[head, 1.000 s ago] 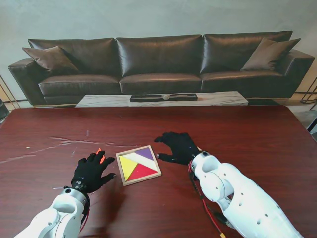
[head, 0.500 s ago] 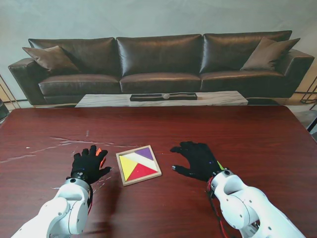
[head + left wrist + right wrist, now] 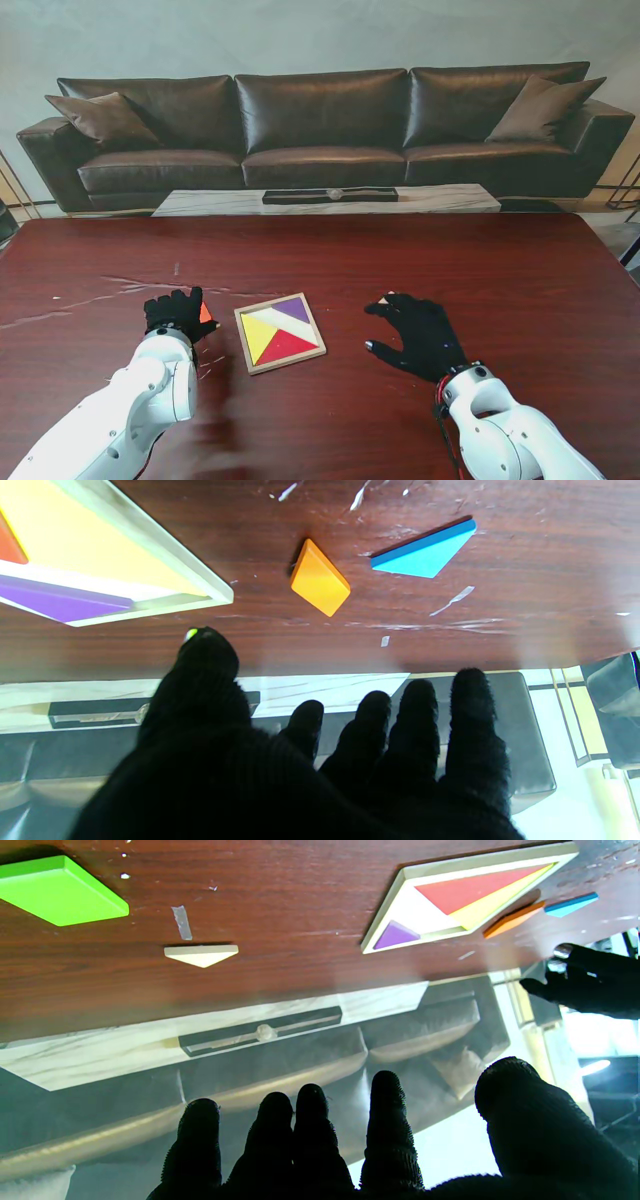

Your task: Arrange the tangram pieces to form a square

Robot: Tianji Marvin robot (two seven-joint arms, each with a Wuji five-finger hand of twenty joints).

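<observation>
A wooden tray (image 3: 243, 343) lies between my hands, holding a yellow piece (image 3: 259, 336), a red piece (image 3: 289, 347) and a purple piece (image 3: 293, 309). My left hand (image 3: 172, 312) hovers open to the tray's left, holding nothing. An orange piece (image 3: 205, 313) shows beside it. The left wrist view shows that orange piece (image 3: 320, 577) and a blue triangle (image 3: 425, 555) lying loose beyond the fingers (image 3: 465, 715). My right hand (image 3: 420, 335) is open to the tray's right. Its wrist view shows a green square (image 3: 57, 890) and a cream triangle (image 3: 201, 954) on the table.
The dark red table (image 3: 520, 270) bears pale scratches (image 3: 130, 288) on its left half. Beyond its far edge stand a low marble table (image 3: 330, 201) and a black leather sofa (image 3: 320, 125).
My right hand has drawn away from the tray's right edge, moving right and nearer to me. My left hand has shifted a little left and farther from me, coming down slightly.
</observation>
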